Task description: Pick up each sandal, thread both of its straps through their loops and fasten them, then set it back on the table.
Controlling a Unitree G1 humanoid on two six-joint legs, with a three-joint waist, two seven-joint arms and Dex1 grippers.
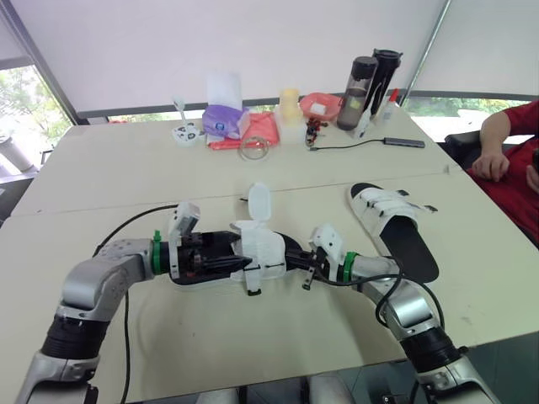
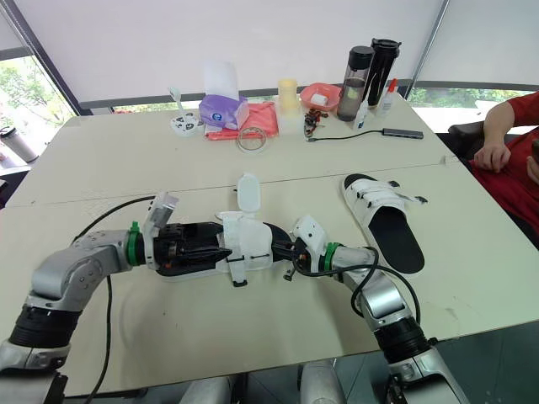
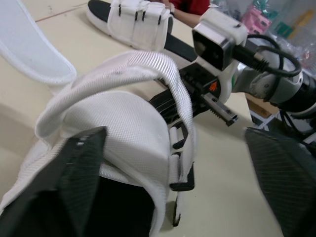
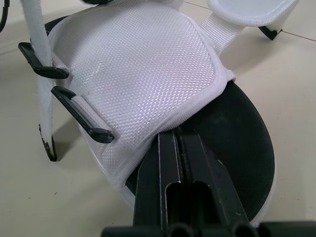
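Observation:
One white-strapped, black-soled sandal (image 1: 244,252) is resting on the table between my two grippers. My right gripper (image 4: 170,136) is shut on the edge of its white upper. My left gripper (image 1: 212,259) is open around the other end, its fingers (image 3: 74,187) wide apart on either side of the upper. One strap (image 3: 173,94) runs over the upper and down through a black loop (image 3: 180,148). The other strap (image 1: 259,202) stands up loose, and a second loop (image 4: 81,116) holds nothing. The second sandal (image 1: 392,227) lies flat to the right with its straps closed.
Along the table's far edge stand a purple tissue box (image 1: 223,118), a pink cloth (image 1: 257,130), a roll of tape (image 1: 254,147), a pink bowl (image 1: 320,103) and two dark bottles (image 1: 370,80). A cable (image 1: 362,143) lies nearby. A person in red (image 1: 505,151) sits at the right.

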